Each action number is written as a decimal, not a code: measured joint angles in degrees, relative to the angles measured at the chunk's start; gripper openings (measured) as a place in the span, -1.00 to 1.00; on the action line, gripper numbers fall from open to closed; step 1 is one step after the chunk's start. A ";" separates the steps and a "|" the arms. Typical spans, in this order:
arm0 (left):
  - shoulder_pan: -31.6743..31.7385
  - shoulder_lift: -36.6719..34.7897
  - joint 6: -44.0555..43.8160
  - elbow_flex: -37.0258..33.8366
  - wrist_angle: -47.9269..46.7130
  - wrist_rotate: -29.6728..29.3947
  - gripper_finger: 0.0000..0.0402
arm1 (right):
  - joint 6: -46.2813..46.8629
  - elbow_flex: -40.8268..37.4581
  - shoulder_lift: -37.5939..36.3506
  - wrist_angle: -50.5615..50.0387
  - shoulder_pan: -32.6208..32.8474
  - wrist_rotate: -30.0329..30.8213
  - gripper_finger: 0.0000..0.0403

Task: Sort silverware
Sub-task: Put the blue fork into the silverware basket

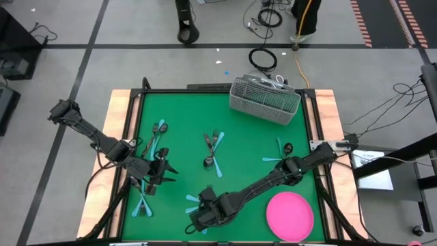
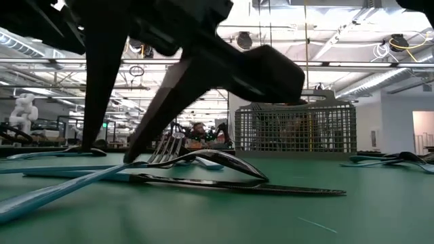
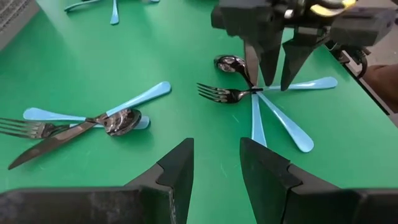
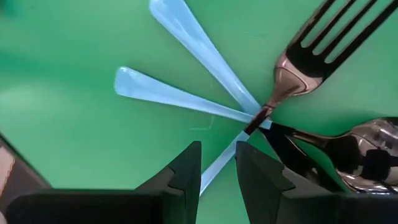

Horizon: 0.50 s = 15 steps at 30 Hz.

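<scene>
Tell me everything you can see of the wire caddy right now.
The grey wire-mesh caddy is a rectangular basket of fine metal grid with a thicker rim. It stands upright on the green mat at the far edge, turned slightly askew, right of centre. It looks empty. No cutlery touches it, and both arms are well away, near the front.

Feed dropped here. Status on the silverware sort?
Right claw over crossed fork and spoon, nothing held. Left claw waiting, empty. Caddy clear.
</scene>
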 joint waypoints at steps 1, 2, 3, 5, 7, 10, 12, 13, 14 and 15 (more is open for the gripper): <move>0.00 0.00 0.04 0.00 0.08 0.00 -0.34 | 0.43 0.00 0.17 -0.09 0.02 0.01 -0.56; 0.01 0.00 0.12 0.00 -0.04 0.00 -0.34 | 0.77 0.01 0.40 -0.02 0.04 0.09 -0.56; 0.00 0.00 0.22 0.00 -0.01 0.00 -0.34 | 1.06 0.02 0.45 -0.01 0.07 0.30 -0.56; 0.00 0.00 0.38 0.00 -0.03 0.00 -0.34 | 1.33 0.02 0.50 -0.15 0.07 0.41 -0.56; 0.00 0.00 0.39 0.00 -0.01 0.00 -0.34 | 1.77 0.07 0.78 -0.25 0.07 0.41 -0.56; 0.00 0.00 0.39 0.00 -0.03 0.00 -0.34 | 1.98 0.05 1.03 -0.72 0.07 0.22 -0.56; 0.00 0.00 0.44 0.00 -0.19 0.00 -0.34 | 2.30 0.00 1.08 -0.80 0.13 0.17 -0.56; 0.00 0.00 0.58 0.00 -0.20 0.00 -0.34 | 2.41 0.00 1.08 -0.85 0.13 0.09 -0.56; 0.00 0.00 0.76 0.00 -0.19 0.00 -0.34 | 2.42 0.00 1.07 -0.94 0.16 -0.09 -0.56; 0.00 0.00 1.05 0.00 -0.20 0.00 -0.34 | 2.49 0.00 1.06 -1.13 0.16 -0.43 -0.56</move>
